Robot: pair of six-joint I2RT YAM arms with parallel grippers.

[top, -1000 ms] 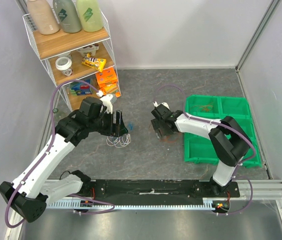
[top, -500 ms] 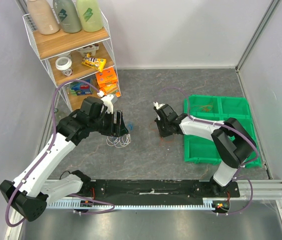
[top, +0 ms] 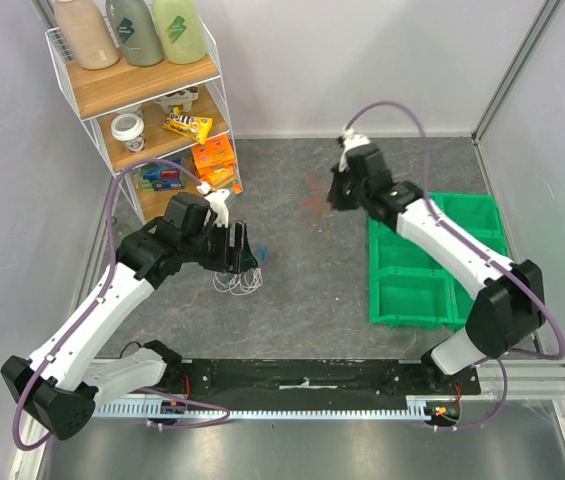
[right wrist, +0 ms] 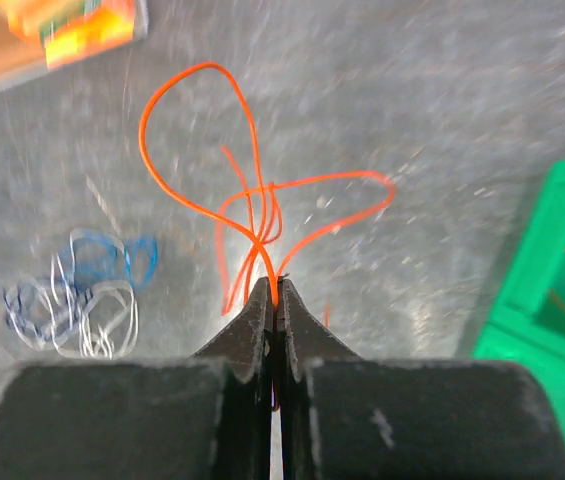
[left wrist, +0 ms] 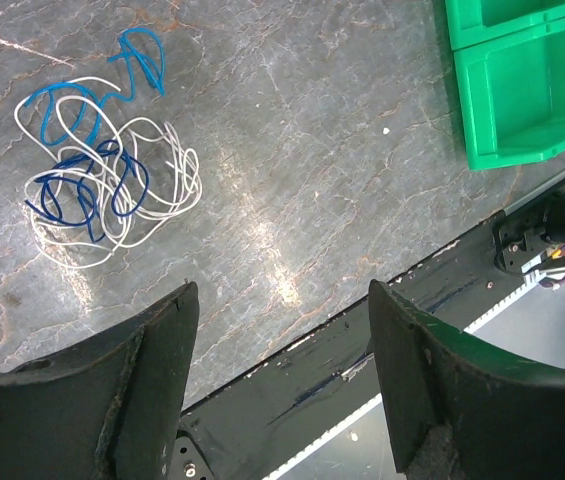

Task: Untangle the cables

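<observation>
Pinching by right pincer (right wrist: 274,290): orange cable (right wrist: 252,190), loops fanning toward 12 o'clock.
State of left pincer (left wrist: 282,297): spread, empty.
Spot of white and blue cables (left wrist: 102,180): table (left wrist: 312,130), 10 o'clock off left pincer.

— From the top view we look steeply down from above and behind the arm bases, far enough off to hold the whole grey marbled tabletop (top: 302,300).
— Our left wrist view hangs nearer, looking down past the left gripper (left wrist: 282,295) toward the table's near edge.
— Our right wrist view sits closest, staring along the right gripper (right wrist: 275,288) at thin orange-red wire loops (right wrist: 252,190).
— We find the tangle of thin white and blue wires (top: 240,282) (left wrist: 102,185) (right wrist: 77,295) and the green plastic bins (top: 402,295) (left wrist: 532,100) (right wrist: 547,300) in all three.
</observation>
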